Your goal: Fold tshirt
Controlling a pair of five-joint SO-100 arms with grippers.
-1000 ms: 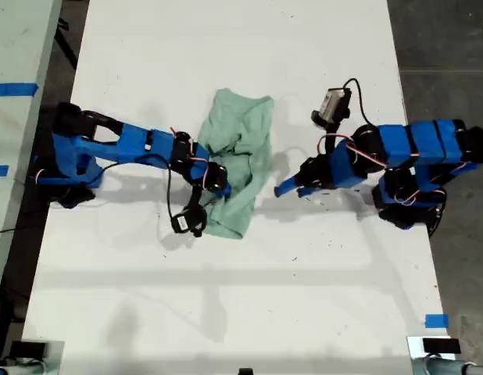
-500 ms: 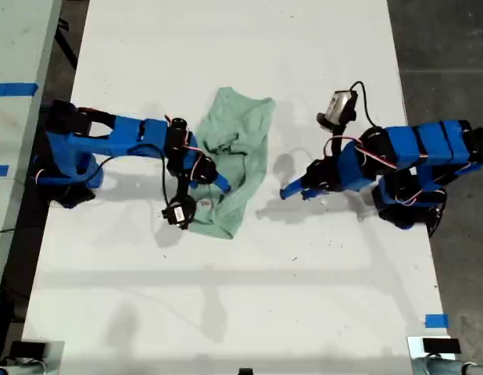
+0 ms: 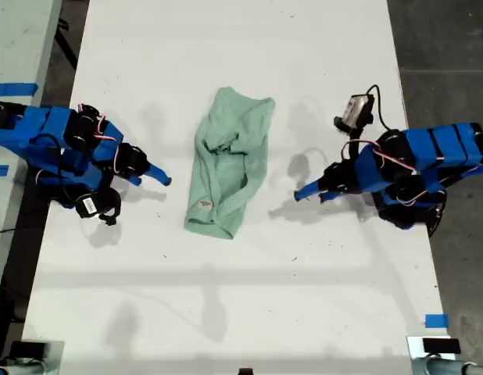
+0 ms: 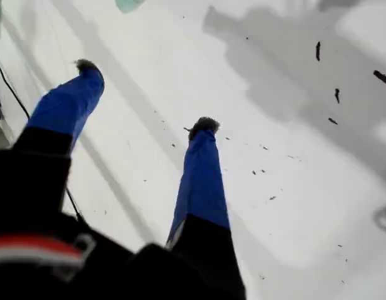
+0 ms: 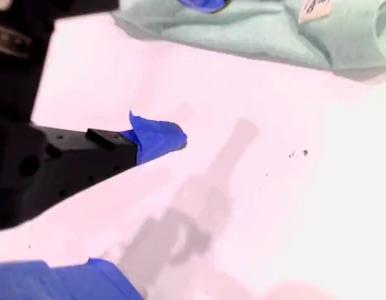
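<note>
The pale mint tshirt (image 3: 230,160) lies bunched into a long narrow shape in the middle of the white table (image 3: 241,297), its small white tag (image 3: 203,205) showing near the lower end. My second gripper (image 3: 161,180) hovers open on the exterior view's left, a short gap away from the shirt. In the second wrist view, the tshirt (image 5: 268,31) and its tag (image 5: 315,7) lie just beyond that gripper (image 5: 190,72). My first gripper (image 3: 300,193) stands open on the exterior view's right, apart from the shirt. In the first wrist view its fingers (image 4: 202,169) are spread over bare table.
Blue tape marks (image 3: 13,89) sit on the grey surface at the exterior view's left, and another tape mark (image 3: 435,320) near the table's lower right edge. Dark specks (image 4: 335,95) dot the table near my first gripper.
My second gripper has let go of the shirt's lower edge and pulled back towards the exterior view's left. My first gripper has drifted slightly right, and the shirt now lies free.
</note>
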